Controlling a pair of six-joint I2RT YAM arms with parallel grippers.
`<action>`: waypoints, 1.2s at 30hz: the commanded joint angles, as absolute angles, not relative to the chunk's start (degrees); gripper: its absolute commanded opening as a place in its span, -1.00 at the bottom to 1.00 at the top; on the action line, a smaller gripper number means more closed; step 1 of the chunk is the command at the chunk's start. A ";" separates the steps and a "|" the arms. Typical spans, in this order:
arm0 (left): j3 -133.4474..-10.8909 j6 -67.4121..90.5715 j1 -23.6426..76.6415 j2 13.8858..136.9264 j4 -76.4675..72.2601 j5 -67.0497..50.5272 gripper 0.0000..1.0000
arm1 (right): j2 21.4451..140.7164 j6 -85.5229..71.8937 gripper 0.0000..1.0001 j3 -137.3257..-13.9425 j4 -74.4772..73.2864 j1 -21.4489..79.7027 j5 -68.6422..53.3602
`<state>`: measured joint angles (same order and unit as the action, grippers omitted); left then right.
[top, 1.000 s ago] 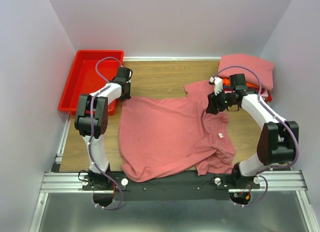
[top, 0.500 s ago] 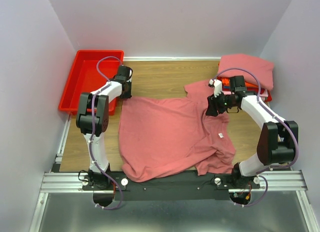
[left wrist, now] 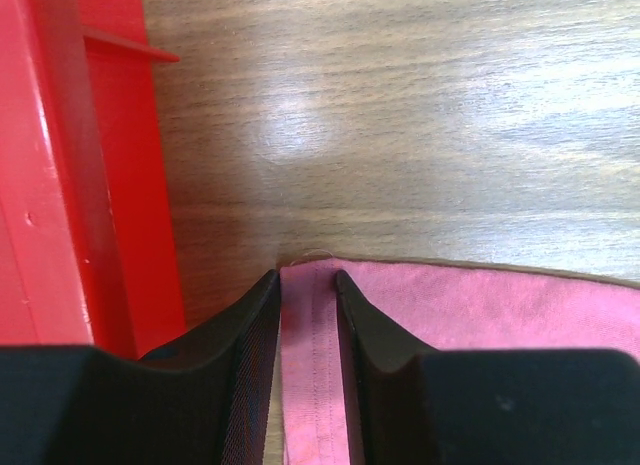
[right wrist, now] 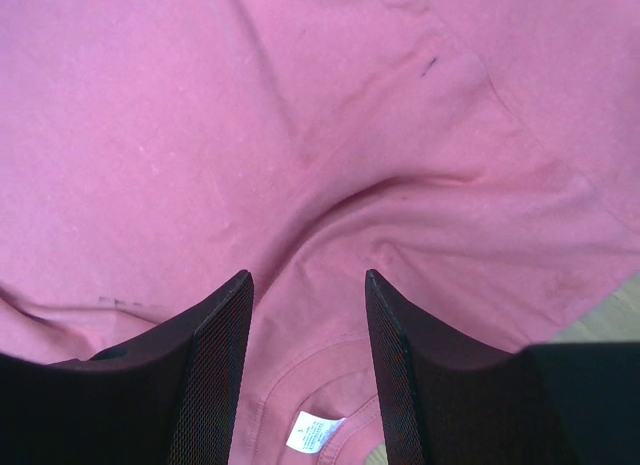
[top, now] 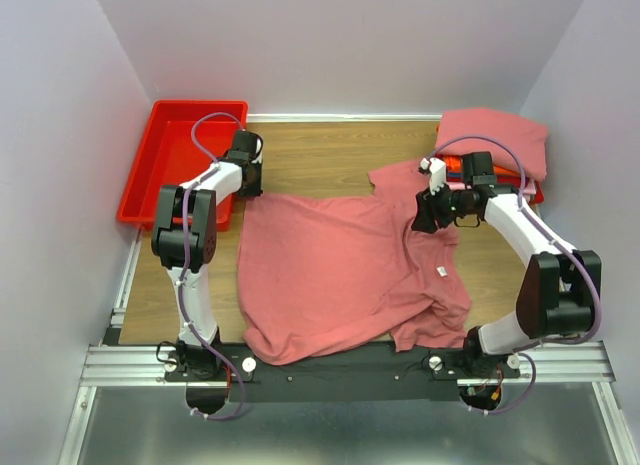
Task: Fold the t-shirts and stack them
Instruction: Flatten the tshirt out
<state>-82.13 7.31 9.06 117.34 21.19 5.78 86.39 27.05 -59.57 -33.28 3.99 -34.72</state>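
Though ajar, left hand [left wrist: 305,278] straddles t-shirt [left wrist: 480,307].

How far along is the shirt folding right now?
Done: a pile of folded shirts sits at the far right. In hand: the big pink shirt lies spread out, unfolded and rumpled on its right side; the left gripper straddles its far left corner, and the right gripper is open over the collar. Left: folding this shirt and adding it to the pile.

Salmon-pink t-shirt [top: 320,265]: matt, soft cloth, lightly creased, stitched hem. Table [top: 320,150]: smooth wood grain with faint sheen. Red bin [top: 180,150]: glossy plastic.
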 commanded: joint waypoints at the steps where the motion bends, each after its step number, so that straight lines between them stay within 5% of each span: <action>1: -80.95 7.21 8.79 121.38 26.01 2.11 -0.31 | 83.32 27.16 0.12 -59.94 -34.10 3.43 -36.13; 9: -81.91 7.56 8.79 123.05 29.18 0.44 -0.39 | 81.74 27.33 0.12 -64.60 -37.35 3.52 -38.32; 12: -82.00 7.56 8.62 123.22 29.27 0.26 -0.57 | 81.30 26.98 0.11 -65.48 -37.88 3.43 -39.46; 15: -82.26 7.47 8.70 122.79 29.09 0.26 -0.98 | 81.30 27.16 0.11 -65.13 -37.88 3.51 -39.38; 23: -80.61 8.00 8.70 112.70 25.76 3.42 -1.00 | 83.32 27.77 0.12 -66.35 -38.32 3.51 -37.80; 36: -67.60 10.89 8.35 95.29 23.03 6.07 -1.00 | 101.94 23.57 0.11 -88.85 -41.66 6.24 -32.36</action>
<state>-70.74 9.04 8.84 99.88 23.44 4.10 97.34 26.76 -84.29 -40.38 4.71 -35.66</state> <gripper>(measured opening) 0.010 0.558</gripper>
